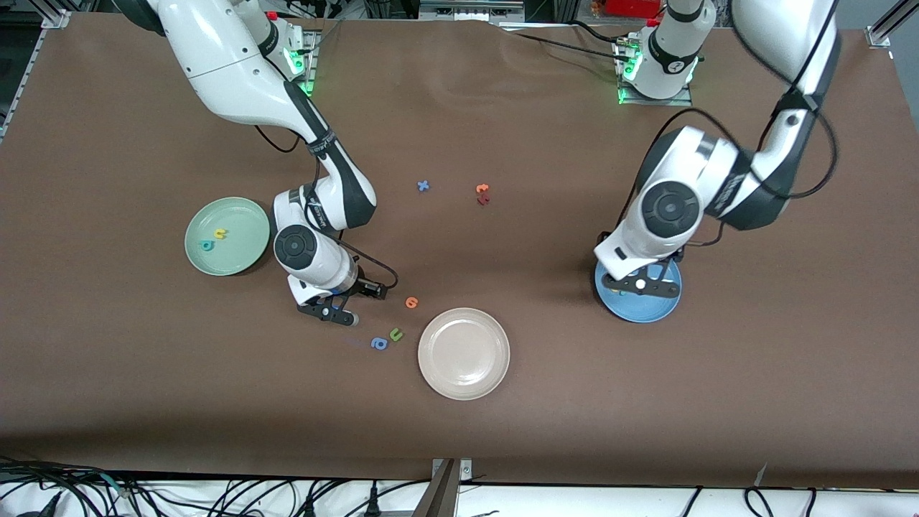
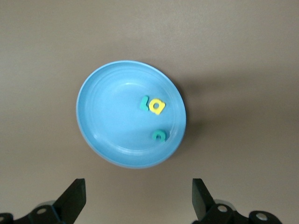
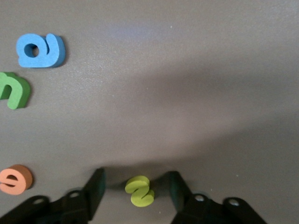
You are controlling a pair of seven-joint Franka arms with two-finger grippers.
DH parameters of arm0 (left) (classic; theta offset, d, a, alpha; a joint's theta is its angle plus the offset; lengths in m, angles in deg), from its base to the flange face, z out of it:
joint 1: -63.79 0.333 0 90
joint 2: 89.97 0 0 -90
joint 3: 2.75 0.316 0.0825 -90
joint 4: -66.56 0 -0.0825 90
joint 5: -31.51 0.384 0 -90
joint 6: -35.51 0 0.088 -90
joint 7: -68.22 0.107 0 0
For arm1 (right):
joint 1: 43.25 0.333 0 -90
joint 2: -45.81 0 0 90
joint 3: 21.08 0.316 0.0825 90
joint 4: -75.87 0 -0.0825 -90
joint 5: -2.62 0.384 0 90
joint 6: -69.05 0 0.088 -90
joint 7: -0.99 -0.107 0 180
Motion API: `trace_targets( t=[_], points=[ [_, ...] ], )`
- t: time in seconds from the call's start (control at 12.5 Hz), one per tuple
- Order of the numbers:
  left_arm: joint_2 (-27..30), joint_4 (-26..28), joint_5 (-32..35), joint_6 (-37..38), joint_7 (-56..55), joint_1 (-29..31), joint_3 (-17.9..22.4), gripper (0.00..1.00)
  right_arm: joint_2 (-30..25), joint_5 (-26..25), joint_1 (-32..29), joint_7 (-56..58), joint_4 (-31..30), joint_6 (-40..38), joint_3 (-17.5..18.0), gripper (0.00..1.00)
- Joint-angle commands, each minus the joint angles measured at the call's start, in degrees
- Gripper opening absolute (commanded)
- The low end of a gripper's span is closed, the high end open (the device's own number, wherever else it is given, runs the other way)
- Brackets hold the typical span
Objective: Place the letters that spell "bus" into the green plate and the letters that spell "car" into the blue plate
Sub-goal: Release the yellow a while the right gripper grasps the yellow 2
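The yellow "s" [image 3: 139,190] lies flat on the brown table. My right gripper [image 3: 137,185] is down at the table with one finger on each side of it, open, a gap showing on both sides. The green plate [image 1: 240,251] beside that arm holds a yellow "u" [image 1: 220,233] and a teal "b" [image 1: 207,245]. My left gripper [image 2: 138,200] hangs open and empty over the blue plate [image 2: 107,121]. In that plate lie a yellow "a" [image 2: 157,106] and two teal letters [image 2: 144,102], one beside the "a", one apart [image 2: 159,136].
A beige plate [image 1: 464,353] sits near the front camera. Close to my right gripper [image 1: 336,314] lie an orange letter [image 1: 411,302], a green "u" [image 1: 395,334] and a blue round letter [image 1: 378,343]. A blue "x" [image 1: 423,186] and orange and dark red letters [image 1: 482,194] lie mid-table.
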Motion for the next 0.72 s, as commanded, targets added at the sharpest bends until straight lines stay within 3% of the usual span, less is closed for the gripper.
trace_targets(
  t=[0.0,0.16,0.24,0.32,0.48,0.64],
  points=[
    [1.0,-10.8,-2.7,12.9,0.8,1.2,-0.4,1.0,1.3,-0.1,-0.4,0.9,1.5,0.0,0.6,0.53],
    [2.2,-16.7,-6.3,20.0,1.5,3.2,-0.4,1.0,1.2,0.1,-0.3,0.8,1.4,-0.4,0.8,0.53],
    [4.2,-16.6,-9.6,20.3,6.1,4.6,0.5,1.0,1.1,0.2,-0.2,0.7,1.4,-0.5,1.3,0.53],
    [7.6,-14.7,-10.0,19.7,10.1,5.0,0.7,1.0,1.1,0.3,-0.3,0.5,1.4,-0.5,2.0,0.53],
    [14.5,-9.0,-10.7,17.1,14.6,4.3,6.2,1.0,1.0,0.2,-0.3,0.5,1.4,-1.6,2.0,0.52],
    [25.2,2.5,-14.4,8.9,20.1,4.1,11.1,1.0,1.0,0.2,-0.5,0.9,1.3,-1.6,2.0,0.43]
  ],
)
